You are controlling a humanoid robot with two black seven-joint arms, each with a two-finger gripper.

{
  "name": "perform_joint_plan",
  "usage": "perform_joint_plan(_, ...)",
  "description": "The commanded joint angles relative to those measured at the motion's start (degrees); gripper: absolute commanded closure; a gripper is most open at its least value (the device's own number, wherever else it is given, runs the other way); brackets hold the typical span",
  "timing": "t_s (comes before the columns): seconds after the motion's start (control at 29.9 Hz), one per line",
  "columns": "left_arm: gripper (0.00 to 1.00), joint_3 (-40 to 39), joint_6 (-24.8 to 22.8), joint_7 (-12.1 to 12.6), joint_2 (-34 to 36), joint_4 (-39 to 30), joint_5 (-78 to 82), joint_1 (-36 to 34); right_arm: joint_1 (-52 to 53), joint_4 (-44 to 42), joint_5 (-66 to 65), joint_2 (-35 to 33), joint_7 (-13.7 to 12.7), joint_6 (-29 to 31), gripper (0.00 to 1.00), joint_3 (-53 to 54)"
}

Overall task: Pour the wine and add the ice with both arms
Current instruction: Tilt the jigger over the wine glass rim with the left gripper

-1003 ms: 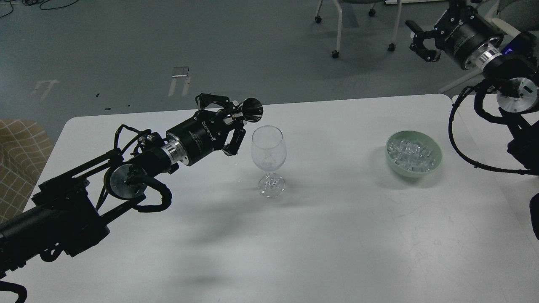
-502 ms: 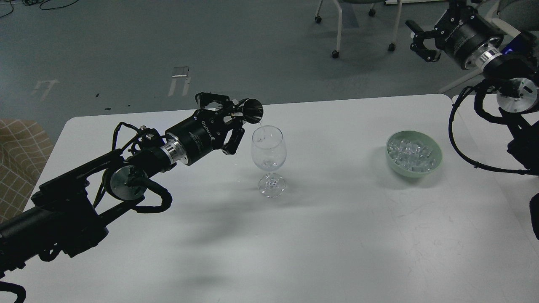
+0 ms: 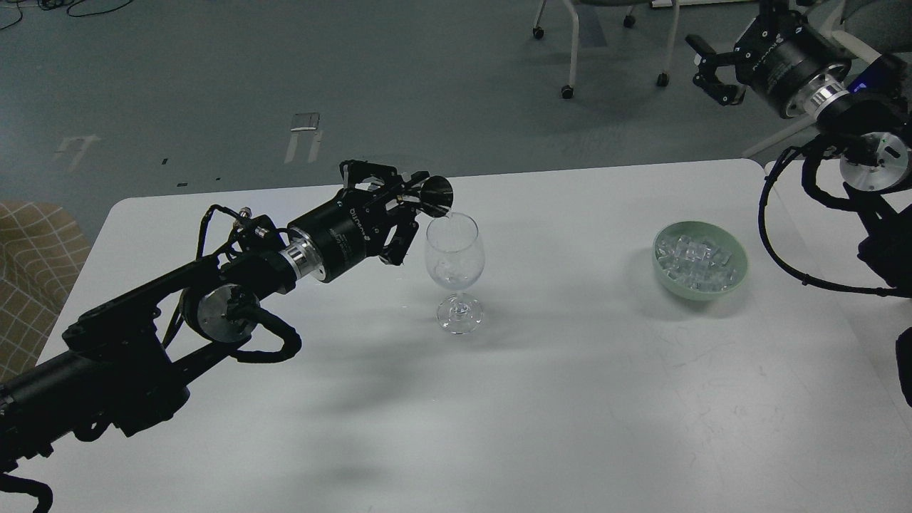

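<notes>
A clear wine glass (image 3: 454, 267) stands upright in the middle of the white table (image 3: 499, 399). My left gripper (image 3: 402, 206) is shut on a small dark metal cup (image 3: 434, 196), tipped with its mouth just over the glass rim. A thin clear stream falls into the bowl of the glass, where some liquid shows. The ice (image 3: 698, 260), a heap of clear cubes, lies in a pale green bowl (image 3: 701, 286) at the right. My right gripper (image 3: 709, 64) is open and empty, held high beyond the table's far right corner.
Chair legs on castors (image 3: 570, 85) stand on the grey floor behind the table. A tan checked seat (image 3: 28, 271) is at the left edge. Black cables (image 3: 784, 249) loop from my right arm over the table's right side.
My left gripper has moved a little to the right and tipped the cup further over the glass. Clear liquid has begun to fall and collect in the glass. The right arm has barely moved.
</notes>
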Motion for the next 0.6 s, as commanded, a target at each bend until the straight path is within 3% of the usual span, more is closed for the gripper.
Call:
perform_joint_plan(0.0, 1.00, 0.04, 0.00, 0.00, 0.07, 0.01, 0.27, 0.04, -0.01, -0.03, 0.02, 0.07, 0.00, 0.00, 0.00, -0.07)
perform_joint_plan(0.57, 1.00, -0.40, 2.02, 0.09, 0.69, 0.19, 3.26, -0.31, -0.01, 0.06, 0.02, -0.02, 0.00, 0.00, 0.00, 0.02)
